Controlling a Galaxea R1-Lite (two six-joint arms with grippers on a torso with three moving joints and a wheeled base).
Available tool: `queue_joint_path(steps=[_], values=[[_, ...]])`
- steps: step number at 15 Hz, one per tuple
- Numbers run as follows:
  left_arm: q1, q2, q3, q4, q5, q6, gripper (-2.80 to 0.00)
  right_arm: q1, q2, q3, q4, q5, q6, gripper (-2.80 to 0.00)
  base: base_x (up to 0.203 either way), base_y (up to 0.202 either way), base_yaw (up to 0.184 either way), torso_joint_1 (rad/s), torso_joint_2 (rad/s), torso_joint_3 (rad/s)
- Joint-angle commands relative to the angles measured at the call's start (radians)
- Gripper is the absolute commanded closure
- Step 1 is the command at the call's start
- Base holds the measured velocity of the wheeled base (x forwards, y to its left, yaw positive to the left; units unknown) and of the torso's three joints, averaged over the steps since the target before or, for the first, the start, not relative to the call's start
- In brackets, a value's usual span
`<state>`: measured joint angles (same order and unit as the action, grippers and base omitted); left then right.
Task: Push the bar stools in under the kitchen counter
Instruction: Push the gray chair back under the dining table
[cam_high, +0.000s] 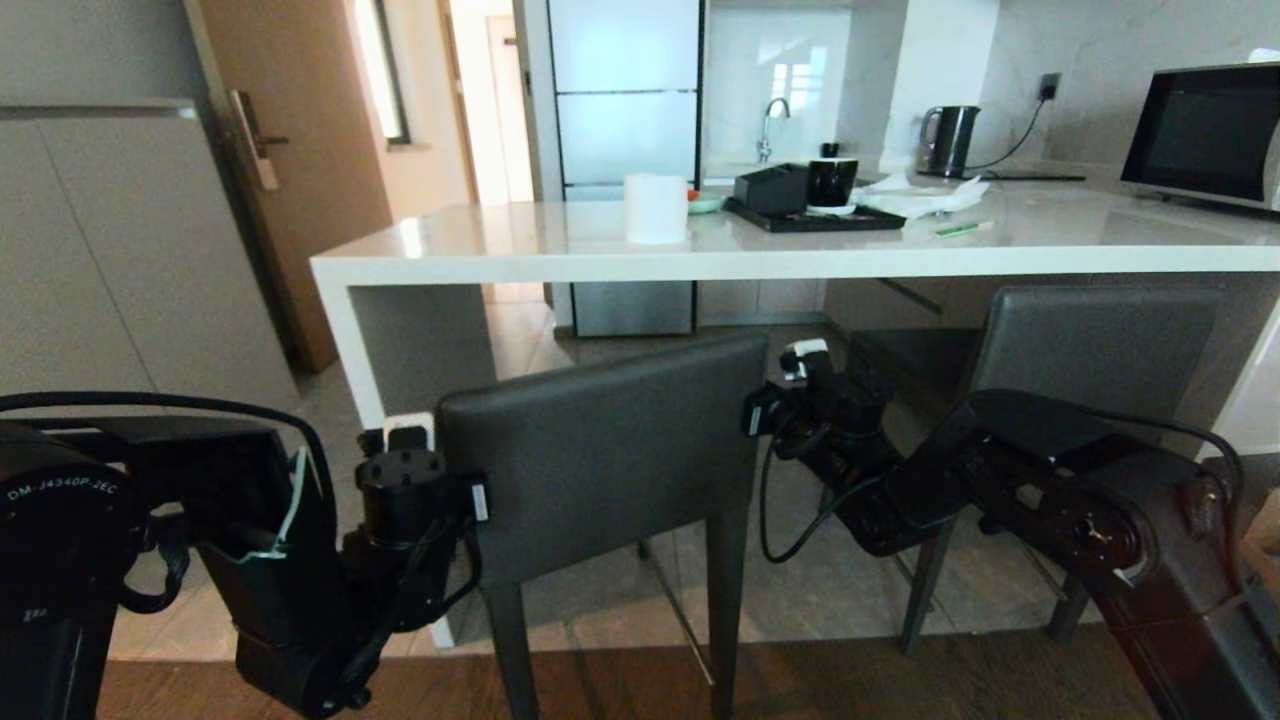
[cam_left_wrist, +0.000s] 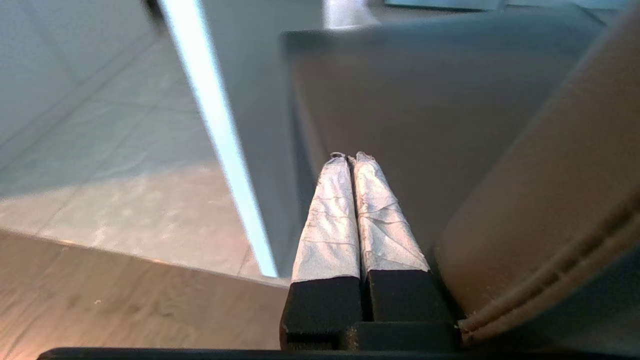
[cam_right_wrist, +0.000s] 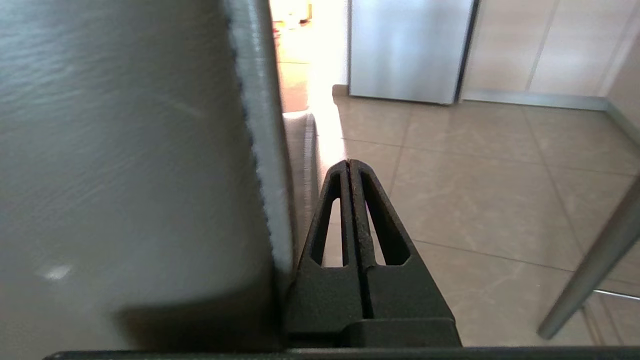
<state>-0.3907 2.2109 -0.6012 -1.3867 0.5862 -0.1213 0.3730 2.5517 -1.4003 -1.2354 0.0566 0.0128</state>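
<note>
**Both grippers pressed shut at the sides of the near stool's backrest**

On the left of the head view, the left arm reaches forward and its left gripper (cam_high: 408, 438) sits at the left edge of the near bar stool's backrest (cam_high: 600, 450). In the left wrist view its two tape-wrapped fingers (cam_left_wrist: 330, 215) lie pressed together with nothing between them, running alongside the dark padded side of the stool.

The near bar stool (cam_high: 610, 520) stands in the middle, its backrest out in front of the kitchen counter (cam_high: 520, 262) and below the level of the white slab top, its slim near legs over a strip of wood flooring just short of the tiled floor.

To the right of that backrest, the right gripper (cam_high: 803, 362) is at its right edge. The right wrist view shows its black fingers (cam_right_wrist: 372, 220) clenched tip to tip, empty, just beside the backrest's stitched seam.

Further right, the second bar stool (cam_high: 1095, 345) stands closer to the counter, its backrest top just under the slab's edge.
</note>
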Motion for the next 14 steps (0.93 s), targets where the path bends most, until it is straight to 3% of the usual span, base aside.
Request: queue_joint_path(steps=[1, 5, 10, 14], values=[[0.012, 0.013, -0.071, 0.045, -0.006, 0.0, 0.0, 0.023, -0.029, 0.012, -0.018, 0.006, 0.001, 0.0, 0.0, 0.0, 0.0, 0.0, 0.0, 0.0], [0.059, 0.034, -0.194, 0.164, -0.017, 0.0, 0.0, 0.068, -0.061, 0.056, -0.041, 0.005, 0.0, 0.0, 0.0, 0.0, 0.0, 0.0, 0.0, 0.0], [0.089, 0.124, -0.248, 0.168, -0.052, 0.0, 0.0, 0.16, -0.126, 0.191, -0.11, 0.003, -0.003, 0.0, 0.0, 0.0, 0.0, 0.0, 0.0, 0.0], [0.096, 0.18, -0.337, 0.179, -0.104, 0.005, 0.0, 0.213, -0.166, 0.225, -0.122, -0.02, -0.006, 0.0, 0.0, 0.0, 0.0, 0.0, 0.0, 0.0]])
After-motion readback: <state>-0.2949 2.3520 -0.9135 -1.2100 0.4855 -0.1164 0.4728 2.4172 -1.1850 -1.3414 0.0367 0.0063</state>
